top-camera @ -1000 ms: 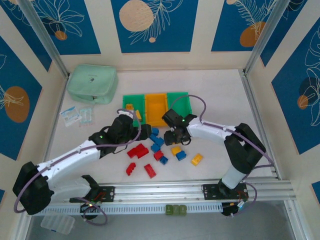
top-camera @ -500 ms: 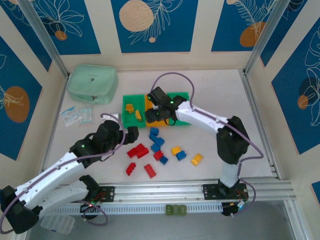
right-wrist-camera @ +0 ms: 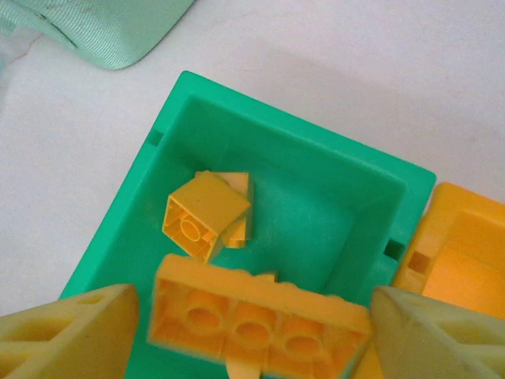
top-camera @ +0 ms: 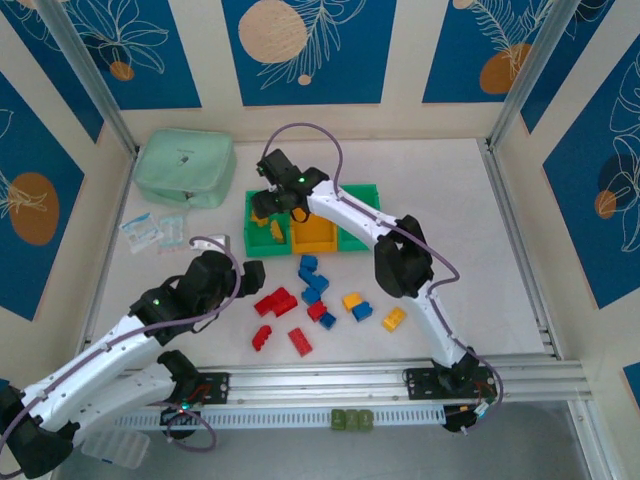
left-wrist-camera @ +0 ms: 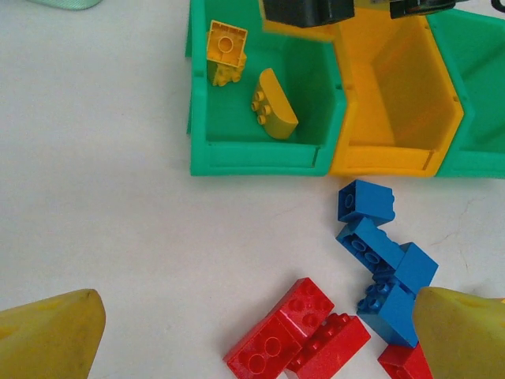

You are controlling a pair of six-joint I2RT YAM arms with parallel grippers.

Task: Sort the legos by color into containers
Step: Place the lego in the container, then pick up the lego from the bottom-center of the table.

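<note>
Three joined bins stand at the table's middle back: a left green bin (top-camera: 258,238), an orange bin (top-camera: 314,232) and a right green bin (top-camera: 360,236). My right gripper (top-camera: 268,212) hangs over the left green bin (right-wrist-camera: 118,237), opening to let go of a long yellow brick (right-wrist-camera: 256,320) held lengthwise, underside up. A square yellow brick (right-wrist-camera: 207,212) and a curved one (left-wrist-camera: 274,114) lie in that bin. My left gripper (top-camera: 254,279) stands open, well above the table, to the left of a red brick pair (left-wrist-camera: 296,335). Blue bricks (top-camera: 312,275), red bricks (top-camera: 300,342) and yellow bricks (top-camera: 394,319) lie loose in front of the bins.
A mint-green pouch (top-camera: 185,168) sits at the back left, with small clear packets (top-camera: 155,232) in front of it. An aluminium rail (top-camera: 400,380) runs along the near edge. The right arm's long reach crosses above the orange bin.
The right arm swung from the loose pile to above the left green bin, carrying the long yellow brick. The left arm drew back from the bins toward the near left.
</note>
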